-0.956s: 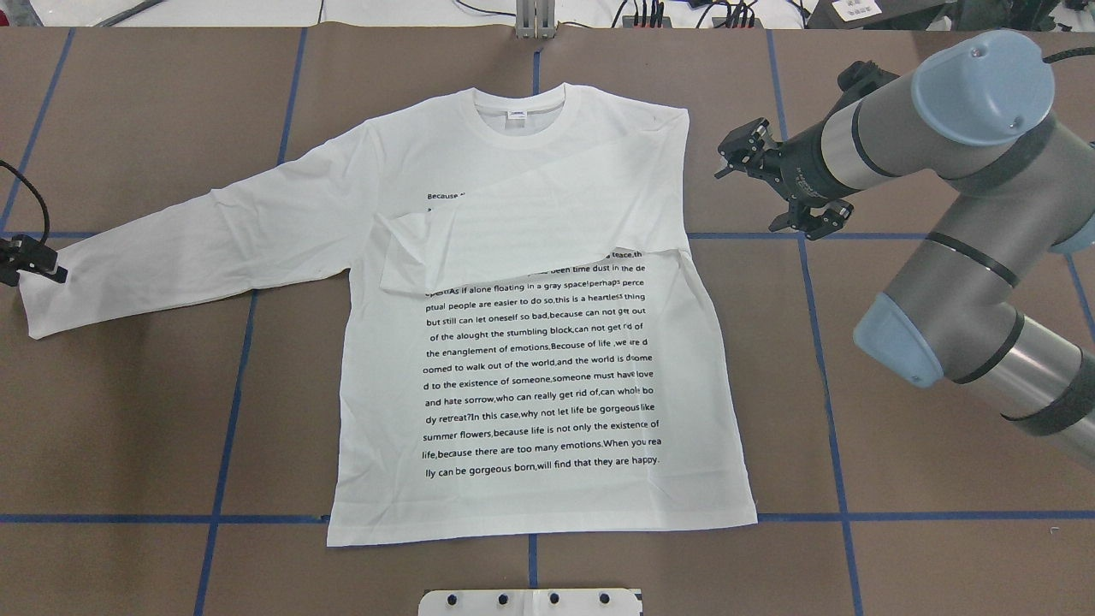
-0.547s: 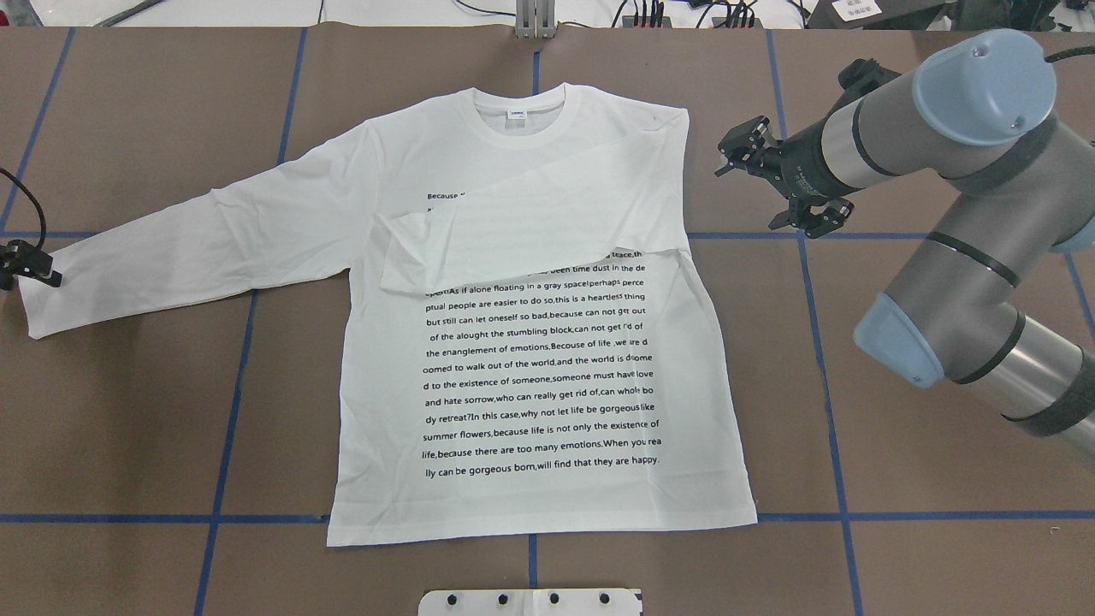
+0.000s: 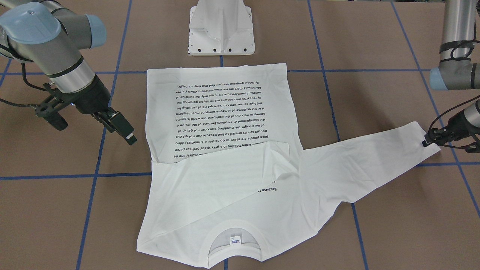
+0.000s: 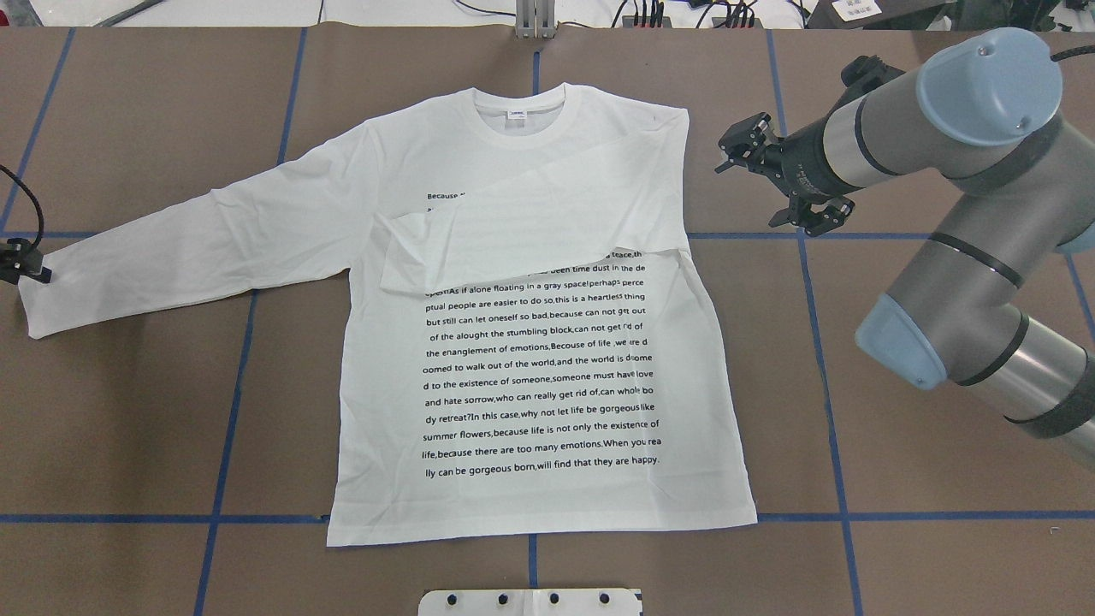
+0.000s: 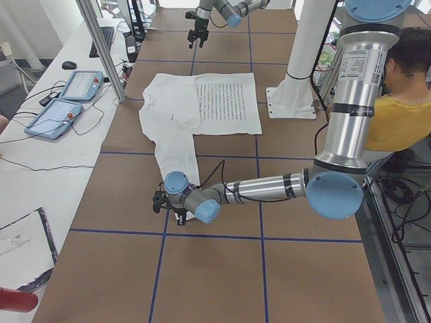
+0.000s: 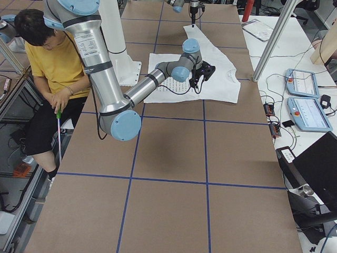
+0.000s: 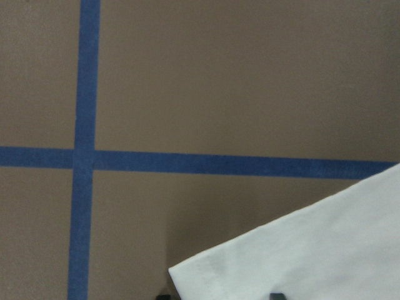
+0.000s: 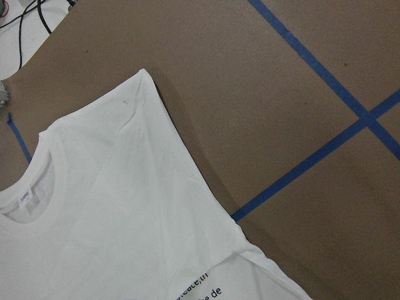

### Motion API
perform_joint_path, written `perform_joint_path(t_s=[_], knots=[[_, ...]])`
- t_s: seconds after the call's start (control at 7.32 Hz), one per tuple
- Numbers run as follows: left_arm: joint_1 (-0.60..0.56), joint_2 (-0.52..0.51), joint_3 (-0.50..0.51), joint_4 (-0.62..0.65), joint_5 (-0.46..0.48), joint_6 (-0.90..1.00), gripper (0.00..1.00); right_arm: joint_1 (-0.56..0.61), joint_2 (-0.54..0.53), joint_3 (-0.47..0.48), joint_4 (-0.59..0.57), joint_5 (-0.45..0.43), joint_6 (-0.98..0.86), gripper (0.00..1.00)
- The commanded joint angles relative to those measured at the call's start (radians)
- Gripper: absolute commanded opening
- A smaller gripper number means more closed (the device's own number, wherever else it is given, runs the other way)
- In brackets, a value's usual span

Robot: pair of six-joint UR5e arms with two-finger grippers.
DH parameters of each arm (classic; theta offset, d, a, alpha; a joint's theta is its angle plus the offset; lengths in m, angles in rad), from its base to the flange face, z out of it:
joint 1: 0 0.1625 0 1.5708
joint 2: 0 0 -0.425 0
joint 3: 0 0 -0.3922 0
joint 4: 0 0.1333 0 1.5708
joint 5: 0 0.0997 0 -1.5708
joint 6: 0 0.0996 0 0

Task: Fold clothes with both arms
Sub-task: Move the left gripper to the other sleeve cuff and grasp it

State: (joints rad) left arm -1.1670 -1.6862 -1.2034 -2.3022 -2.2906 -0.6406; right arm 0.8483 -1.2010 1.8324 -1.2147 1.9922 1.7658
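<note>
The white long-sleeved T-shirt (image 4: 539,368) lies flat and face up on the brown table, collar (image 4: 522,111) at the far side. One sleeve (image 4: 530,231) is folded across the chest and covers the top text lines. The other sleeve stretches out left to its cuff (image 4: 38,299). My left gripper (image 4: 21,267) is low at that cuff's end; in the left wrist view two dark fingertips stand apart on either side of the cuff corner (image 7: 300,250), so it is open. My right gripper (image 4: 757,188) hovers open and empty just right of the shirt's shoulder (image 8: 140,94).
The white pedestal base (image 3: 221,30) stands at the shirt's hem side. Blue tape lines (image 4: 231,385) grid the table. A seated person in a yellow shirt (image 5: 404,101) is beside the robot. Two tablets (image 5: 67,97) lie on the white bench beyond the far edge.
My left gripper has slid a little leftward along the cuff towards its end. The right arm has barely shifted. The shirt lies as before.
</note>
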Motion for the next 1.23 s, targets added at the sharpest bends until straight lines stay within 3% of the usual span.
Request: perform_joint_path(t_s=[0.0, 0.14, 0.68, 0.82, 1.09], knots=[[-0.002, 0.002, -0.018, 0.003, 0.0, -0.001, 0.0, -0.002, -0.003, 0.001, 0.0, -0.001, 0.001, 0.99], [-0.005, 0.0, -0.031, 0.003, -0.003, -0.002, 0.0, -0.006, -0.005, 0.001, 0.001, -0.012, 0.001, 0.99], [0.001, -0.047, -0.419, 0.246, -0.006, -0.176, 0.0, -0.002, -0.02, 0.001, 0.003, 0.003, -0.012, 0.99], [0.035, -0.106, -0.461, 0.248, -0.006, -0.286, 0.0, 0.003, -0.038, 0.008, 0.004, 0.01, -0.04, 0.99], [0.22, -0.292, -0.463, 0.253, 0.026, -0.599, 0.0, 0.03, -0.118, 0.042, 0.009, 0.032, -0.141, 0.99]])
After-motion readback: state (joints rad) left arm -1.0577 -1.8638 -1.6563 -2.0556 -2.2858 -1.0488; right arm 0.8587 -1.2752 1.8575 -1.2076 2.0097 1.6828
